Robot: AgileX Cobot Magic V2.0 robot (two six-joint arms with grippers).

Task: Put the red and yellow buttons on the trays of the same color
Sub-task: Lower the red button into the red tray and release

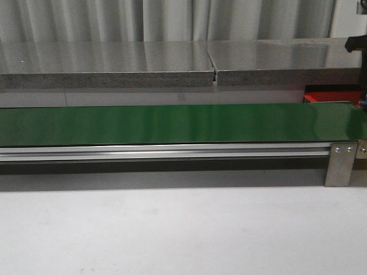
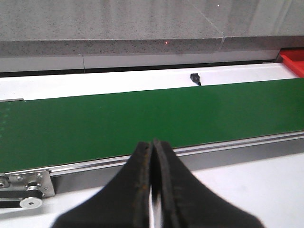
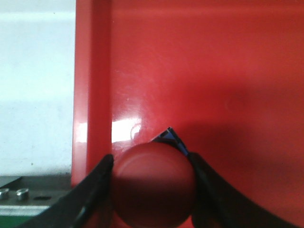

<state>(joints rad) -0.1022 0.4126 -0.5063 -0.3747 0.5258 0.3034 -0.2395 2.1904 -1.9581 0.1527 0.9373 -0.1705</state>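
Observation:
In the right wrist view, my right gripper (image 3: 152,164) is shut on a red button (image 3: 154,190). Its dark fingers press both sides of the round red cap, and a bit of blue-black shows behind the cap. The button is held over the red tray (image 3: 213,71), close to the tray's raised rim (image 3: 92,95). I cannot tell whether the button touches the tray floor. The left gripper (image 2: 152,142) is shut with nothing in it, just in front of the green belt (image 2: 142,118). No yellow button or yellow tray shows.
The long green belt (image 1: 172,123) runs across the table on an aluminium frame (image 1: 172,152). Behind it lies a grey stone slab (image 1: 143,63). The red tray (image 1: 330,97) sits behind the belt's right end, under a piece of the right arm (image 1: 355,43). A small black part (image 2: 194,77) lies behind the belt.

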